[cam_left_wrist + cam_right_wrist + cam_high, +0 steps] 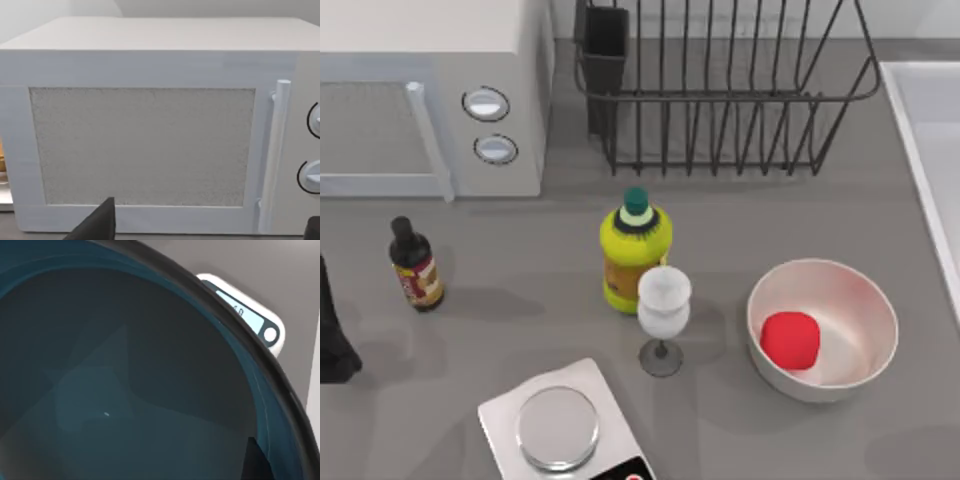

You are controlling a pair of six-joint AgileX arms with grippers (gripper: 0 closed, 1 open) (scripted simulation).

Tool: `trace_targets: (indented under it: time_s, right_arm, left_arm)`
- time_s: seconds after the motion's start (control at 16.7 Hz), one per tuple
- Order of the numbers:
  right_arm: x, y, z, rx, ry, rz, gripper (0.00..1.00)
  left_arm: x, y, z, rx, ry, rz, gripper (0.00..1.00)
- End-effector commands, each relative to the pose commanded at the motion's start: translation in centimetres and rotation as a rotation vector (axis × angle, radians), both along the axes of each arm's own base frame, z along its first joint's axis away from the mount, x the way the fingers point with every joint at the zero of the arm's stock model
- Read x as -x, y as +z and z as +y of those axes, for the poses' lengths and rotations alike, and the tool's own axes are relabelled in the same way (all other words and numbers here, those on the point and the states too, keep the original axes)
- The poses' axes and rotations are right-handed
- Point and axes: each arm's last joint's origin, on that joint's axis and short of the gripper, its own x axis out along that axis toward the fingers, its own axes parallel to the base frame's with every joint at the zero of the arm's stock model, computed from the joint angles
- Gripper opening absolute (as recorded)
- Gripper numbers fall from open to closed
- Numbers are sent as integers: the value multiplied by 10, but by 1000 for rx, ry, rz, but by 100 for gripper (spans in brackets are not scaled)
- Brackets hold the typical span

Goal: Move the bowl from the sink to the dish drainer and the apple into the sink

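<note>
Right up against my right wrist camera sits the bowl (125, 390), its teal inside close; whether that gripper clasps it I cannot tell. It looks stiff and slick, so I'd take it by the rim. Apple (790, 340) rests in the white bowl (865, 300) near the desk's right edge

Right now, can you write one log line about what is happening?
bowl: close under right wrist camera | apple: in white bowl | dish drainer: no dishes | left end effector: facing microwave
</note>
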Motion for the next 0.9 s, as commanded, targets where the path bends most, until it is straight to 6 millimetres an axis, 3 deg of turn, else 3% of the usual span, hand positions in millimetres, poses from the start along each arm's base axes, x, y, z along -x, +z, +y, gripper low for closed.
trace_targets:
  time_s: [0.18, 0.42, 0.9]
  right_arm:
    - [-4, 0, 0, 9, 7, -2, 0]
    - [-26, -1, 7, 85, 43, -21, 0]
    - [-89, 1, 51, 311, 134, -175, 0]
  left_arm:
    - [0, 0, 0, 0, 0, 0, 100]
    - [0, 0, 0, 0, 0, 0, 100]
    - [0, 0, 0, 0, 0, 0, 100]
